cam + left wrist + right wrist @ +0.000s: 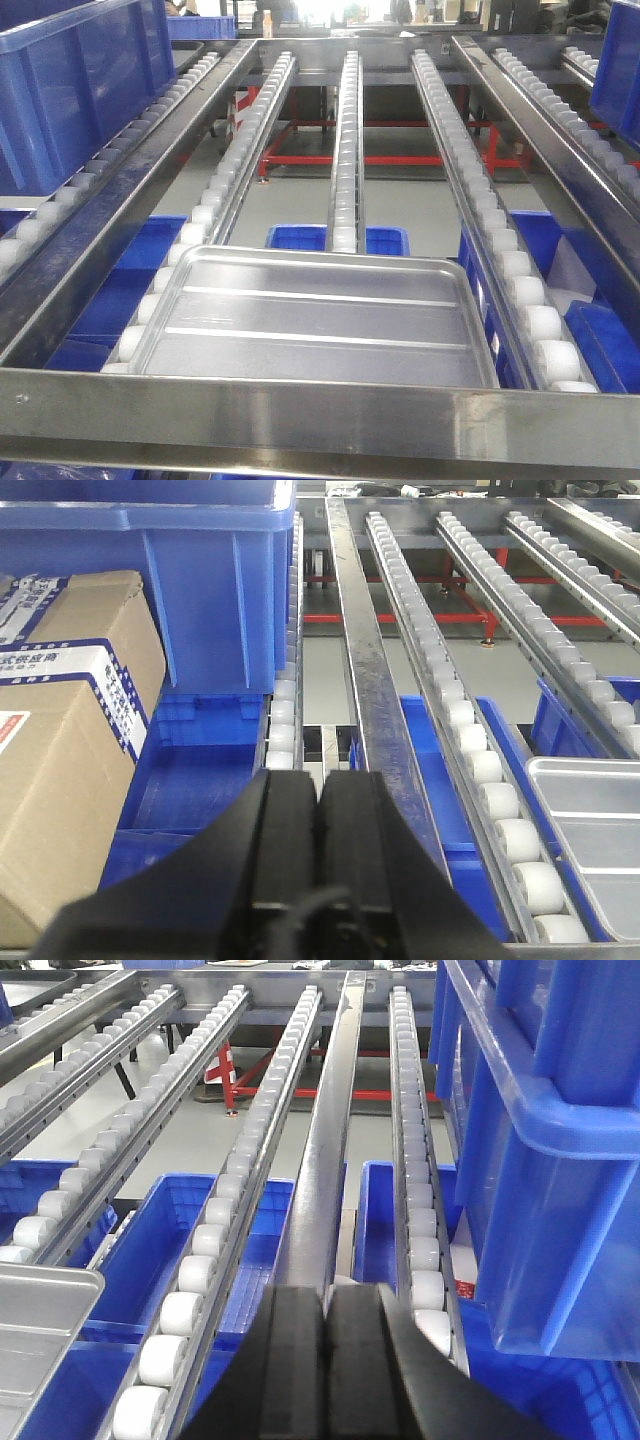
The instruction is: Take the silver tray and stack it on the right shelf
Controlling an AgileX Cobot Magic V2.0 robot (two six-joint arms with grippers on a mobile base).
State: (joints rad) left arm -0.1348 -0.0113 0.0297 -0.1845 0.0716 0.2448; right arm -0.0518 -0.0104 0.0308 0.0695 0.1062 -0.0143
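The silver tray [320, 320], shiny with two long raised ridges, lies flat on the white rollers of the steel flow-rack shelf, its near edge behind the flat front bar [320, 410]. Neither gripper shows in the front view. In the left wrist view my left gripper [320, 778] is shut and empty, to the left of the tray [590, 820], over a steel rail. In the right wrist view my right gripper [327, 1292] is shut and empty, to the right of the tray's corner [40, 1325], over another steel rail.
A large blue crate [80, 90] sits on the left lane, beside cardboard boxes [70, 730]. Another blue crate [540, 1140] stands close on the right. Blue bins [340, 238] lie below the rails. A red frame [400, 155] stands on the floor beyond.
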